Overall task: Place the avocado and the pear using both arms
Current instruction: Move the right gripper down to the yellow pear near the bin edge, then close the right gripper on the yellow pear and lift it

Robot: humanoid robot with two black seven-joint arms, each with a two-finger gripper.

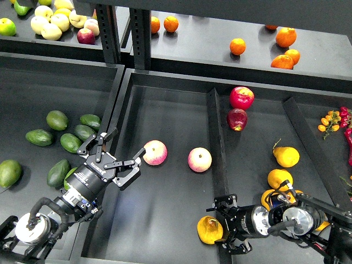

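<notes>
pear [208,230]: at 6 o'clock in centre bin, bruised, ungrasped.
right gripper [224,223]: spread wide beside pear.
left gripper [114,160]: wide, empty.
avocado [70,142]: at 9 o'clock, ungrasped; placement pending.

Bright, even overhead light, soft shadows, sharp focus, faint glare on glossy fruit.

Bare bin floor [165,220] between two pink-yellow apples [154,152] and divider wall [218,148] — an open lane.
</notes>
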